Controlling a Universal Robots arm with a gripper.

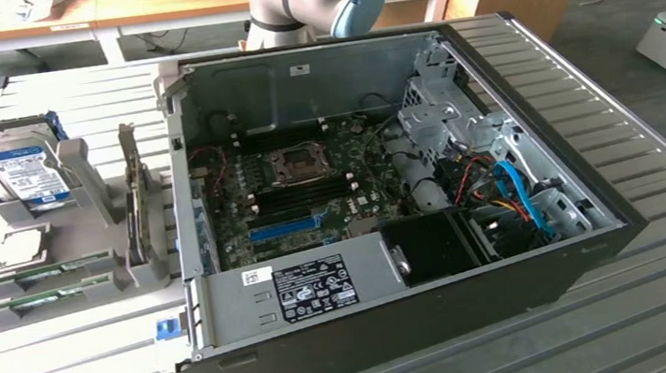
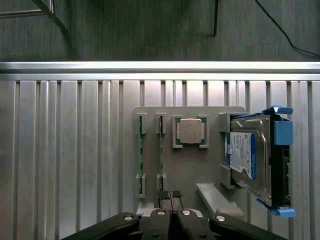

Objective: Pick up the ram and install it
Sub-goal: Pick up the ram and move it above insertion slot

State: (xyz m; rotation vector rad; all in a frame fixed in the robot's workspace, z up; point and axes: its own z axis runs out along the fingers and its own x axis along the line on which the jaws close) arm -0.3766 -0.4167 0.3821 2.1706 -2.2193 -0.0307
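Observation:
Two ram sticks stand on edge in slots of a grey holder (image 2: 190, 165): one ram (image 2: 140, 150) and a second ram (image 2: 161, 150) beside it. In the exterior view they lie at the holder's near end (image 1: 48, 272), (image 1: 45, 298). My gripper (image 2: 170, 196) hovers above the holder, its dark fingertips pressed together and holding nothing, just off the end of the second stick. The open computer case (image 1: 567, 254) shows its motherboard (image 1: 307, 185) with dark memory slots (image 1: 309, 197).
The holder also carries a silver processor (image 2: 190, 131), a hard drive with blue label (image 2: 247, 160) in a blue-tabbed caddy, and an upright card (image 1: 134, 200). The ribbed metal table (image 2: 65, 150) ends at an edge (image 2: 160, 66). My arm's base (image 1: 300, 2) stands behind the case.

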